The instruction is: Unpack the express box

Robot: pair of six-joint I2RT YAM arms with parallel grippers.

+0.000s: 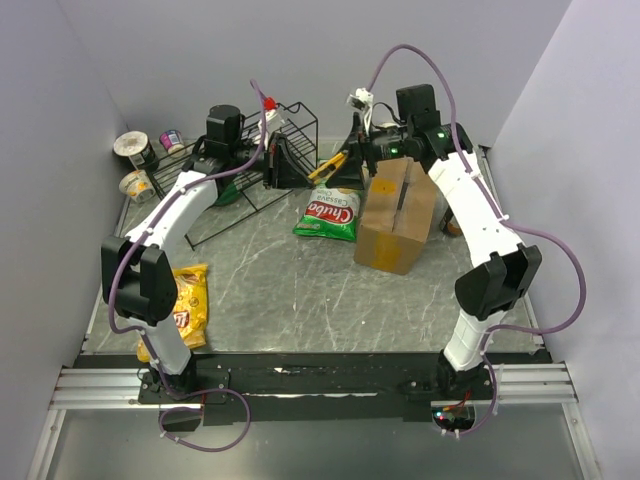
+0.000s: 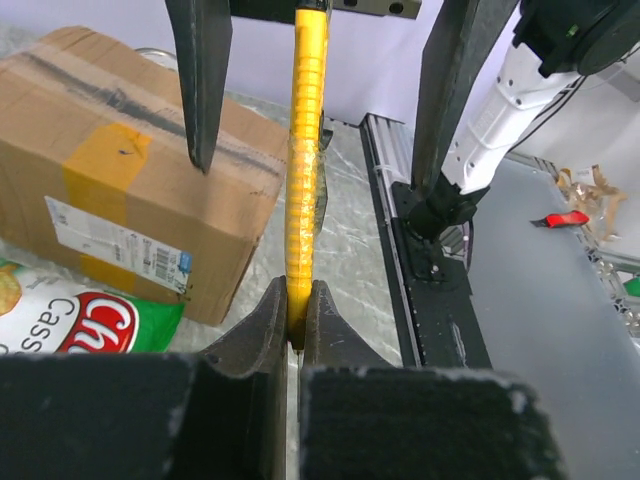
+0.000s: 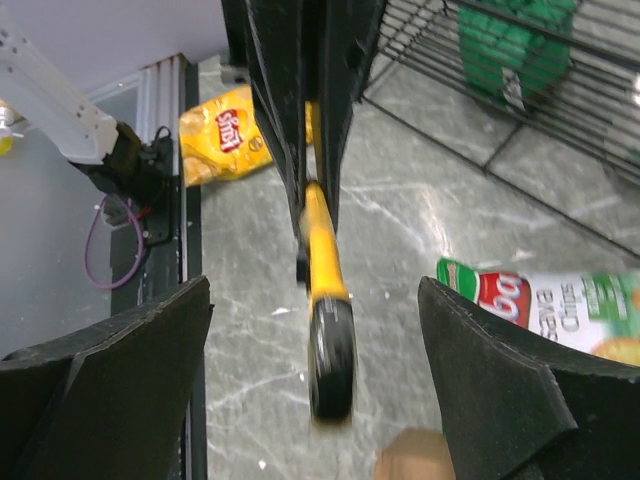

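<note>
The express box (image 1: 398,215), a taped brown carton with a white label, stands closed right of centre; it also shows in the left wrist view (image 2: 130,170). My left gripper (image 1: 296,168) (image 2: 296,300) is shut on a yellow utility knife (image 1: 330,166) (image 2: 303,150) and holds it in the air left of the box. My right gripper (image 1: 362,152) (image 3: 315,288) is open, and its fingers (image 2: 200,80) straddle the knife's black far end (image 3: 332,350) without touching it. A corner of the box (image 3: 415,458) lies just below.
A green chip bag (image 1: 330,215) (image 3: 560,305) lies against the box's left side. A yellow chip bag (image 1: 188,300) (image 3: 225,140) lies at the front left. A black wire rack (image 1: 262,185) stands at the back, with cups (image 1: 135,165) to its left.
</note>
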